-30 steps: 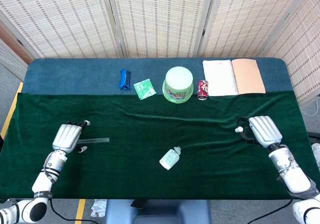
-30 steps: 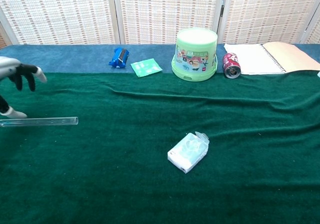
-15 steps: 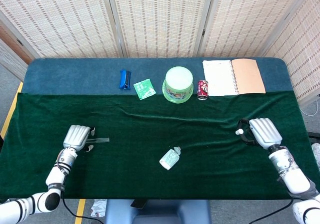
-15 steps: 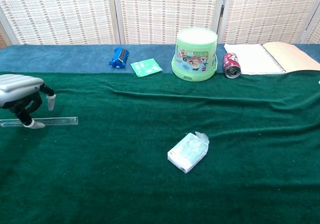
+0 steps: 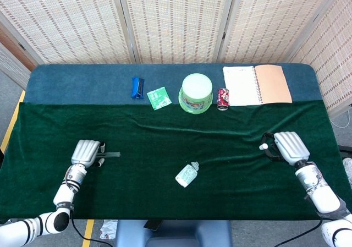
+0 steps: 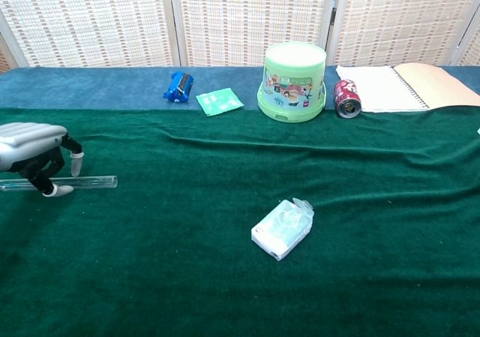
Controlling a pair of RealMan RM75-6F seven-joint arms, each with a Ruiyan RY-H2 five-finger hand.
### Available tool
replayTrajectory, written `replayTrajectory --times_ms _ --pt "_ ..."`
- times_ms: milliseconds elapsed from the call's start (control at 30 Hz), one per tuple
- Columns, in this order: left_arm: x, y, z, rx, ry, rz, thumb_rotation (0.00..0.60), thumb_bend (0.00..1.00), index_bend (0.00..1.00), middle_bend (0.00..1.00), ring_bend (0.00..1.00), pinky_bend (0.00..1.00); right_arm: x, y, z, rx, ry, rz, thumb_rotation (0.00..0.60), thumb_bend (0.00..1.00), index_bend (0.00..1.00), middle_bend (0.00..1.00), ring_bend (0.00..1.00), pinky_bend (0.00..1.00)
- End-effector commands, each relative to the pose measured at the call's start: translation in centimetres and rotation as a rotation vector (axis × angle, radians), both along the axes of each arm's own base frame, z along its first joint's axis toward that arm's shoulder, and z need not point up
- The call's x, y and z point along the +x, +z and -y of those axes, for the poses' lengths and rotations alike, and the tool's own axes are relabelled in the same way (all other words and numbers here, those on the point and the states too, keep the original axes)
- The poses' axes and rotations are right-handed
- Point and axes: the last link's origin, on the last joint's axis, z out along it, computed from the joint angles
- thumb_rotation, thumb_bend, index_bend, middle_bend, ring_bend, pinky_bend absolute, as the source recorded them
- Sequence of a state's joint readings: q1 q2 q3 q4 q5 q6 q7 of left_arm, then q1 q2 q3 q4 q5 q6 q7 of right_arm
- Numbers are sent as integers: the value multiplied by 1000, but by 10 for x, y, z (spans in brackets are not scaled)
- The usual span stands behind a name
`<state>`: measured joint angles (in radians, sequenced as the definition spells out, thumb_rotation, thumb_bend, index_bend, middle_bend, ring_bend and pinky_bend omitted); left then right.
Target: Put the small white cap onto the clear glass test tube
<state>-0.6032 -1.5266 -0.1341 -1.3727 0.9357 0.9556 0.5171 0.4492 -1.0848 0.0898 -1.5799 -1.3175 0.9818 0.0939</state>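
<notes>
One clear glass test tube (image 6: pixel 79 182) lies flat on the green-clothed surface (image 6: pixel 225 277), long and thin, its length running left to right; the left hand (image 6: pixel 34 153) arches over its left end, fingertips down around it, grip uncertain; the right hand (image 5: pixel 286 145) pinches a small white cap (image 5: pixel 264 146)

The left hand (image 6: pixel 34 148) has swung in and lowered over the test tube (image 6: pixel 94 182), fingers straddling it.

Left hand (image 6: pixel 34 151) arches over the test tube (image 6: pixel 82 182) — fingertips down around it.
</notes>
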Motion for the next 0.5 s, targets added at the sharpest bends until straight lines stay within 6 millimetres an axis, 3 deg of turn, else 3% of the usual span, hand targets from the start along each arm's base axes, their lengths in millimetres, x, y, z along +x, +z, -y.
replayTrajectory --times_ms 33,500 --pt "0 -2 -1 6 -1 2 600 347 516 875 838 864 -1 0 0 1 -3 1 600 639 676 950 1000 1000" --pt "-3 -3 -1 21 -6 -21 600 371 547 881 844 864 -3 -2 1 5 -13 10 600 639 680 951 1000 1000"
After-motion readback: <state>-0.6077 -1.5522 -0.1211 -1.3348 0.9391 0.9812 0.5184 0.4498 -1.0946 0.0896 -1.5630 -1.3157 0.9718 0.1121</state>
